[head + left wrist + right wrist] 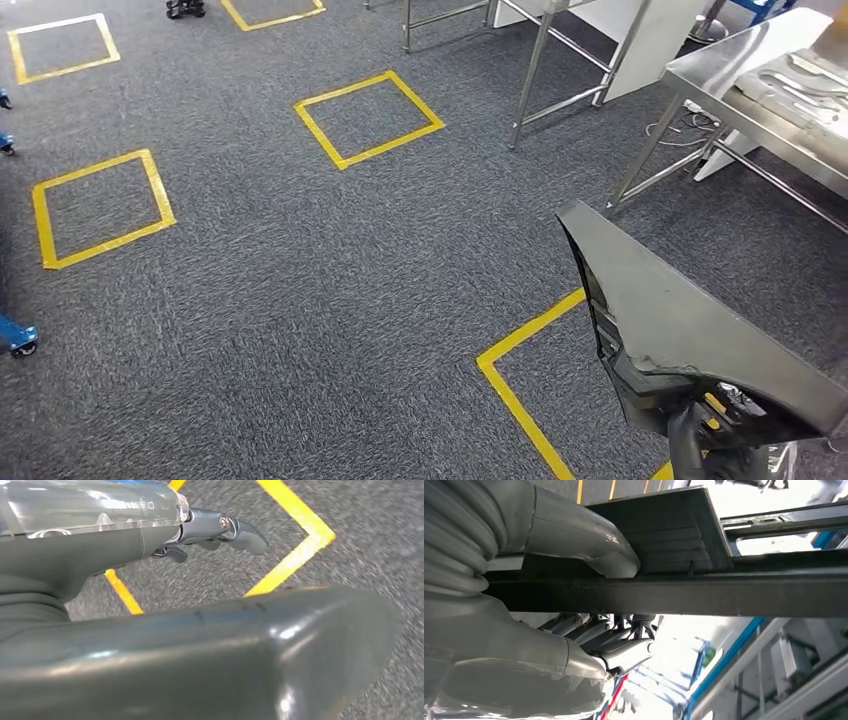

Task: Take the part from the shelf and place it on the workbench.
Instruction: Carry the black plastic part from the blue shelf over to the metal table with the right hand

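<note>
Part (690, 320), a dark grey panel with a bent rim, fills the head view at about 4 o'clock and reaches the right edge, so its full outline cannot be made out. It is carried above the floor, well short of the worktop (735, 70), whose steel surface sits at 2 o'clock and is itself cut off by the frame's edge. Another grey shaped piece (800, 90) lies on that worktop, partly out of frame.

In the right wrist view the right hand (589, 605) grasps the part: the thick grey thumb lies over one face of the dark rim and the darker fingers (594, 632) curl against the other face. The background there is washed out by glare (blue rails and pale frames are all that can be read).

In the left wrist view the left hand (210, 535) hangs just beside the part's smooth rounded edge, its fingers (245, 535) loosely bent and open, holding nothing that can be seen; whether the palm touches the panel is hidden.

Grey carpet (300, 300) covers the floor, marked with yellow tape squares (368, 118) at 12 and 9 o'clock, and one tape corner (520, 345) lies just left of the part. Broad bare carpet lies between the part and the steel legs (530, 80) at 1 o'clock.
</note>
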